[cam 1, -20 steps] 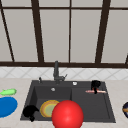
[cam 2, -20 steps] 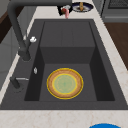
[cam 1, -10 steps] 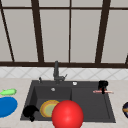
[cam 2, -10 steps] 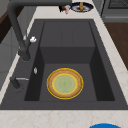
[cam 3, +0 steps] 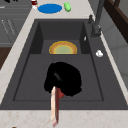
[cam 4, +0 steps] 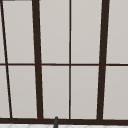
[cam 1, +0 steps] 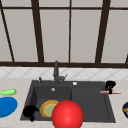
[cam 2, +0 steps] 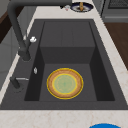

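Note:
My right hand (cam 1: 110, 85) hovers over the sink's right rim, shut on a long pinkish utensil (cam 1: 110, 92) with a red handle that lies level beneath it. In the right side view the same hand (cam 3: 63, 78) is a dark mass above the shallow right half of the sink, and the utensil (cam 3: 54, 107) points out over the counter edge. My left hand (cam 1: 30, 112) floats at the sink's front left corner, holding nothing. It is beside a yellow-rimmed plate (cam 1: 48, 108) on the basin floor, which also lies in the deep basin (cam 2: 65, 83) in the left side view.
A large red ball (cam 1: 67, 115) sits at the front, hiding part of the plate. A blue plate (cam 1: 6, 106) and a green item (cam 1: 8, 91) lie on the left counter. A dark bowl (cam 1: 125, 109) is at the right. The faucet (cam 1: 56, 72) stands behind the black sink (cam 1: 90, 100).
My right hand has carried the utensil rightward, from over the sink's right half to its right rim. The left hand, ball and plate have stayed put.

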You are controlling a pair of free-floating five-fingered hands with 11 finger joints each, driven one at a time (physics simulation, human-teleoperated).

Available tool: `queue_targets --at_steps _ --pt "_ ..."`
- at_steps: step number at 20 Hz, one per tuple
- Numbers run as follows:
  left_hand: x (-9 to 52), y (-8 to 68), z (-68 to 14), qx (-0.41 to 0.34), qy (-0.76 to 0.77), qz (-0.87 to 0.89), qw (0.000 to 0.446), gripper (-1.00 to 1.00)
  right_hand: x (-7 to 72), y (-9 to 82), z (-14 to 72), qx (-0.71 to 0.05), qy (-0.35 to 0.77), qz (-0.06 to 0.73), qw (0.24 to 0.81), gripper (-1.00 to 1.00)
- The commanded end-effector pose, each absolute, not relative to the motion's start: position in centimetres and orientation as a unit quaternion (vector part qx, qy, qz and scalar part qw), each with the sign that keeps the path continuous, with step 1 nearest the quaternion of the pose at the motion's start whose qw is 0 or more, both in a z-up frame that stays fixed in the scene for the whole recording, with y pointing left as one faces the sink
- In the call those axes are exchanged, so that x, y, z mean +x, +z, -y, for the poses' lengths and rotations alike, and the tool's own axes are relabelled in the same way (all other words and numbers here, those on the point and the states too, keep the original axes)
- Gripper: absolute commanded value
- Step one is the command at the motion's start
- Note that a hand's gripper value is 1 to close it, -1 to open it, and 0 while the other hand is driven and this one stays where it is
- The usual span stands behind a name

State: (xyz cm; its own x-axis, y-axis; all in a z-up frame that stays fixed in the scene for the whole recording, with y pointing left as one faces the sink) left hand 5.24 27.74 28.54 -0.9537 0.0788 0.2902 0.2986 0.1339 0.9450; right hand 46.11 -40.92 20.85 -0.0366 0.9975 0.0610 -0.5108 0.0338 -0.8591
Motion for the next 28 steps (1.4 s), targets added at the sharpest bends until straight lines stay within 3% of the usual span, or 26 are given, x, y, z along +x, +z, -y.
queue_targets --at_steps 1,28 --pt "5.2 28.5 -27.7 -0.126 -0.646 0.748 0.085 0.0 46.1 20.9 43.5 -0.305 0.616 0.366 0.627 1.0" --pt "5.2 28.5 -27.7 -0.126 -0.646 0.748 0.085 0.0 43.5 18.7 60.9 -0.281 0.628 0.349 0.637 1.0"
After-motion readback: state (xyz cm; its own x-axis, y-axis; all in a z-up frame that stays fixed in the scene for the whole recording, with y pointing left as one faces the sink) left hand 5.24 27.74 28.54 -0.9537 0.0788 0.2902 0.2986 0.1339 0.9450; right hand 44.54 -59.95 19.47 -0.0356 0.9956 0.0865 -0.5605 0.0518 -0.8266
